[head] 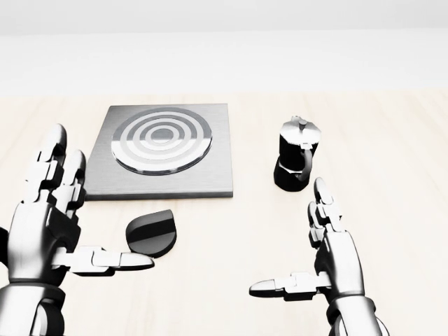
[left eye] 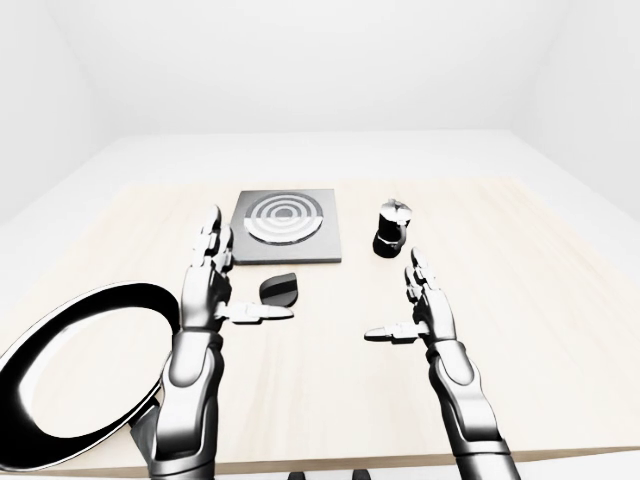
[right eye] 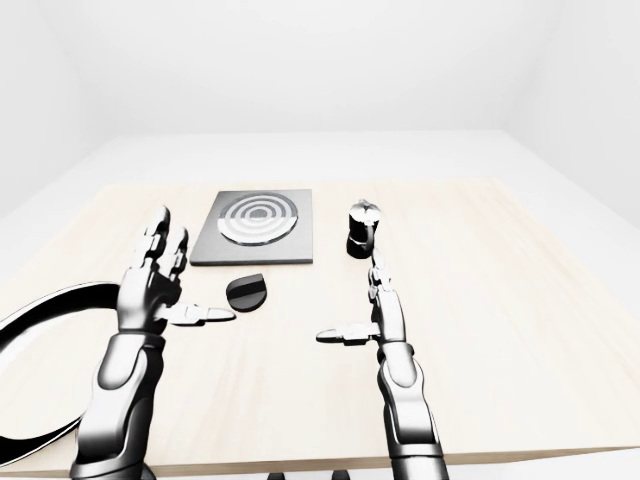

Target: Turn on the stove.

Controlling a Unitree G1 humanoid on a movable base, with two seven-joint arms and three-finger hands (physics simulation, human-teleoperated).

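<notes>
White walls and a pale floor all round, and a light wooden table [left eye: 560, 300] fills the middle of the shot. Far on the table, a little left of centre, sits the stove [head: 162, 151], a flat grey square with a ringed round burner [head: 162, 143] on top. Just near of it, apart from its edge, lies the black knob [head: 152, 233], a rounded teardrop shape flat on the wood.

To the right of the stove stands a black moka pot [head: 295, 162] with a silver lid, upright, well clear of the plate. Left hand [head: 43, 224] is up at the left, palm turned inward, fingers spread wide and straight, thumb pointing at the knob and stopping just short of it; it holds nothing. Right hand [head: 334, 257] mirrors it on the right, near of the pot, fingers wide, thumb stretched left, also holding nothing.

The head view crops in tight on the stove and hands. The eye views pull back and give the whole table, both silver forearms, and a big black-rimmed pan [left eye: 70, 370] at the near left edge, which the head view shows only as a dark sliver behind the left hand. No writing or brand can be read on anything.
</notes>
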